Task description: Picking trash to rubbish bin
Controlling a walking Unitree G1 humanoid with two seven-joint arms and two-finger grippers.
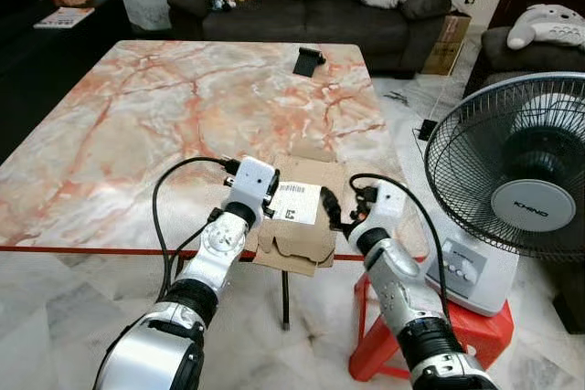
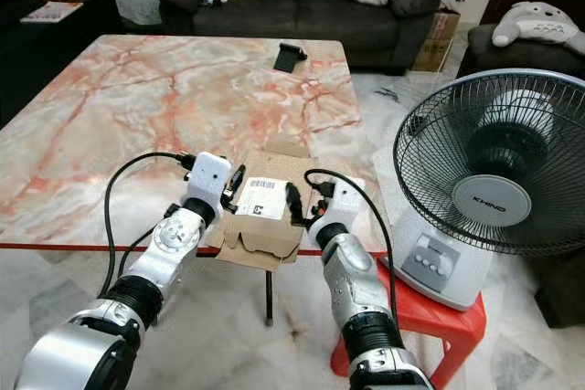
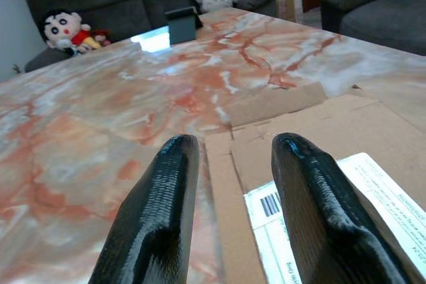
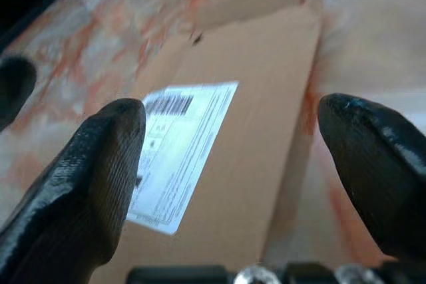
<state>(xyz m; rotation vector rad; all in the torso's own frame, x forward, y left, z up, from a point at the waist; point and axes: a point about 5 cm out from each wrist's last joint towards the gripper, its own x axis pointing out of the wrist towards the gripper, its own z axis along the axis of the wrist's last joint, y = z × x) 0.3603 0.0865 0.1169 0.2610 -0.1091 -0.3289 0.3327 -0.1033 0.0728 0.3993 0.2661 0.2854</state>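
Trash: a flattened cardboard box lies at the near edge of the marble table, its front flaps hanging out over the rim, a white shipping label face up on it.
Left gripper: at the box's left edge, just over the cardboard; in its wrist view the two black fingers stand parted, nothing between them.
Right gripper: at the box's right side, beside the label; its wrist view shows the fingers spread wide across the cardboard, released, holding nothing.
Weight: light, by the look of it; it's thin single-layer board, folded flat.
Stiffness: fairly rigid across the main panel, but the loose flaps look likely to hinge and droop once lifted.
Surface: dry matte card should grip well; the label looks smoother, so less sure footing there.
Where to hold: the overhanging near edge looks best, since a finger can get underneath; pinching both sides together should stop it from swinging.
Risk: lying flat on stone, the middle offers no purchase; a one-sided pinch may let the sheet pivot.
Neighbours: a standing fan sits on a red stool to the right, close to the right arm.
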